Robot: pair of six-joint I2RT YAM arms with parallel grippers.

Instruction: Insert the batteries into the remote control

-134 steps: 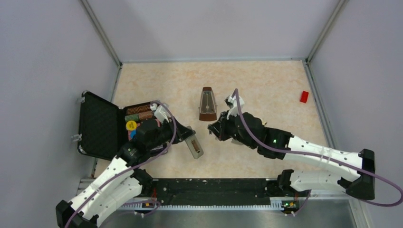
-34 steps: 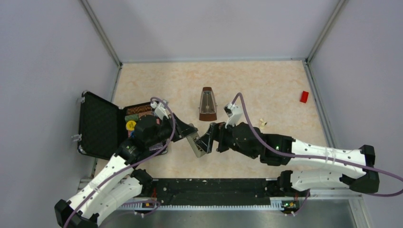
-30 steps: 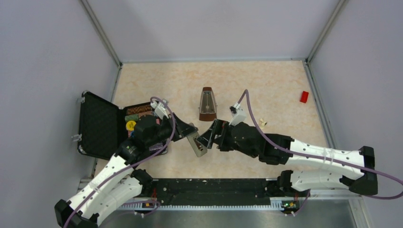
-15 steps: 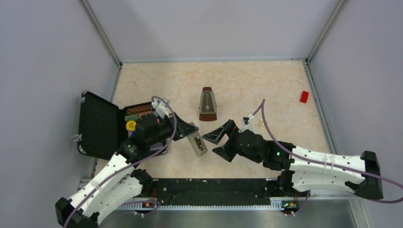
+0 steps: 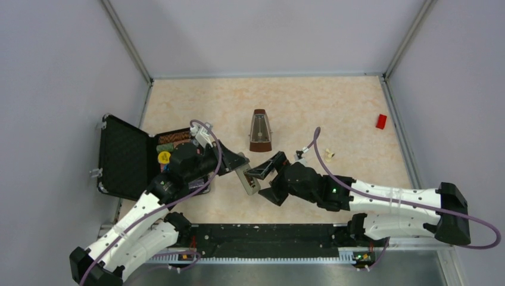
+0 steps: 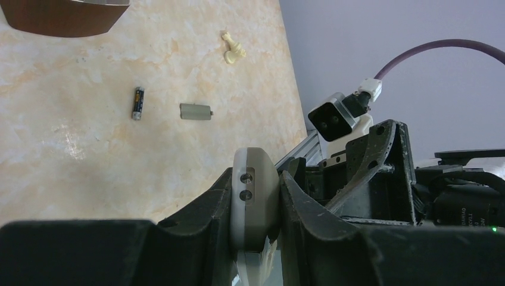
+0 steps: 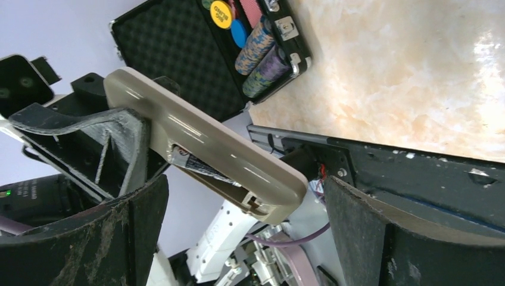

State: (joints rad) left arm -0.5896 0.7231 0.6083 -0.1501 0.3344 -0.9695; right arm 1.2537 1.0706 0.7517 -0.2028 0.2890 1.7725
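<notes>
Clamping the remote control (image 5: 248, 182), left gripper (image 6: 254, 205) closed on it, right gripper (image 7: 244, 202) spread wide beside it

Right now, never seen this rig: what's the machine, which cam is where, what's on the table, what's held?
It's a robot: a left arm and a right arm bolted at the near edge of a table, each ending in a two-finger gripper. The wide picture is from a fixed camera above and behind them. The other two come from cameras on the left and right wrists. The left gripper is shut on the remote, holding it off the table. The right gripper is open, close to the remote, not gripping it. On the table: a metronome, an open case of chips, a red block, one battery, a grey cover and a small pale piece.
</notes>
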